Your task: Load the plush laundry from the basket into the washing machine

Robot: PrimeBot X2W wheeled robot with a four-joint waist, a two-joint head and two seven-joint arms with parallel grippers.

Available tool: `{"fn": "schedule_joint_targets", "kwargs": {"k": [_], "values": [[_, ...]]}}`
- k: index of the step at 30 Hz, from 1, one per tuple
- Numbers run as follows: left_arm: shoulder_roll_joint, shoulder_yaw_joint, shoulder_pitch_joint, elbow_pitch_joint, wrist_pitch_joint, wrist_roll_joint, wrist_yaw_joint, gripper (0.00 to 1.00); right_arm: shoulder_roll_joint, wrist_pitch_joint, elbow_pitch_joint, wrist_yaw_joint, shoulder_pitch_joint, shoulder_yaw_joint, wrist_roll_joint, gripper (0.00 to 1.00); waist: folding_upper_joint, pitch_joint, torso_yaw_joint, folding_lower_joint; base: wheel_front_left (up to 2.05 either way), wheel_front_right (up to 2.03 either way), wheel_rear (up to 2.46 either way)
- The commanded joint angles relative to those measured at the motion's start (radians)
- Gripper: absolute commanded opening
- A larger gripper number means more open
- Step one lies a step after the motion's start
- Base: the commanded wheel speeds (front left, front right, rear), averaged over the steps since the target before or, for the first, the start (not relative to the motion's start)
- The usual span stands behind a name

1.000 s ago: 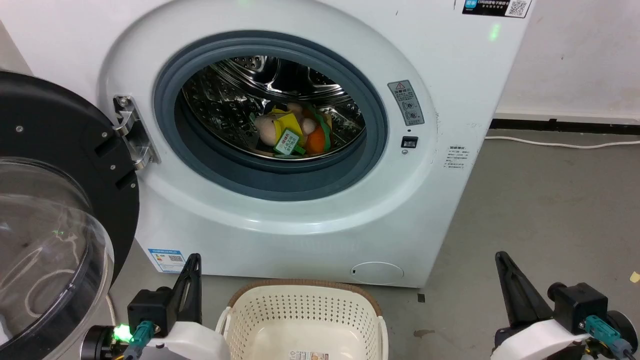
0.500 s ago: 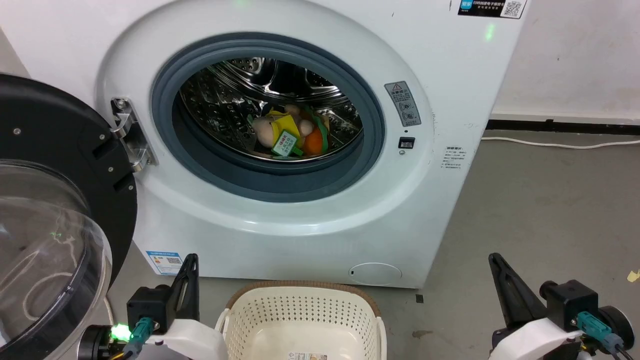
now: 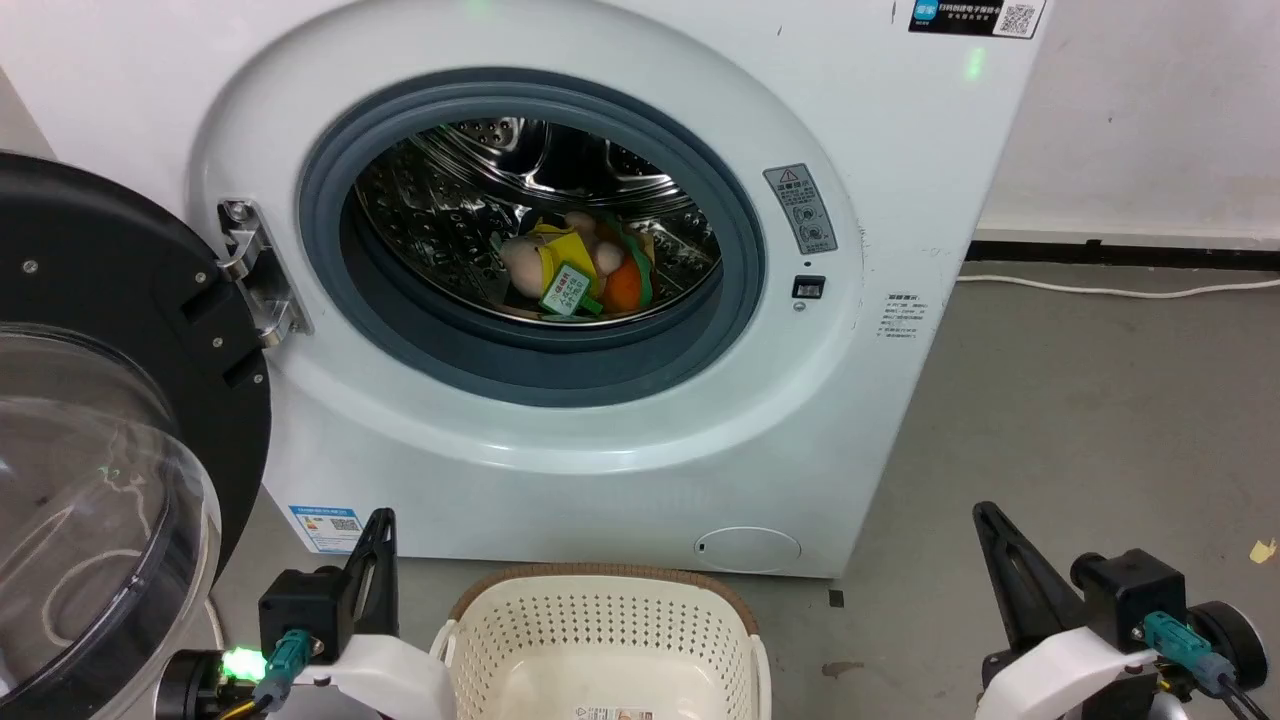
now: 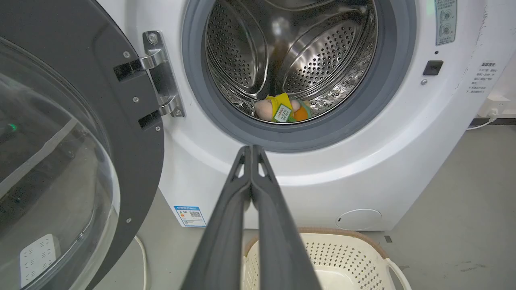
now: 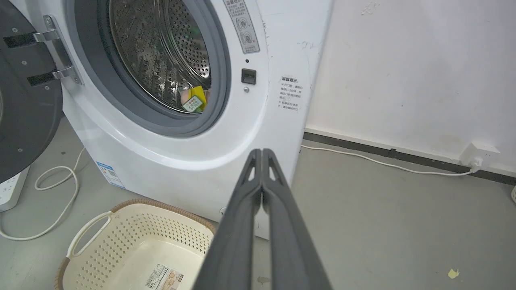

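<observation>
While door (image 3: 100, 290) is swung open, plush laundry (image 3: 575, 275): laid at drum (image 3: 440, 200) bottom of washing machine (image 3: 600, 470).
Basket (image 3: 600, 640): set on floor (image 3: 1050, 400) before machine.
Left gripper (image 4: 252, 150): fingers pressed together.
Right gripper (image 5: 262, 152): likewise closed.

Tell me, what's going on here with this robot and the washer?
A two-armed robot is loading laundry. The plush toy already lies in the drum of the washing machine, and the door stands wide open. The basket on the floor in front looks empty. The left gripper and right gripper are both shut, holding nothing, low beside the basket.
</observation>
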Motion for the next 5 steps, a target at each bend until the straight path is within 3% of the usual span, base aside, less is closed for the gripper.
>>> {"fn": "schedule_joint_targets", "kwargs": {"k": [1,5], "values": [[-0.001,0.004,-0.015,-0.006,0.0,0.003,-0.005,0.0,-0.002,0.001,-0.004,-0.001,-0.012,0.0,-0.008,0.0,0.0,0.0,0.0,0.0,0.0,0.0,0.0],[-0.001,0.004,-0.015,-0.006,0.0,0.003,-0.005,0.0,-0.002,0.001,-0.004,-0.001,-0.012,0.0,-0.008,0.0,0.0,0.0,0.0,0.0,0.0,0.0,0.0]]}}
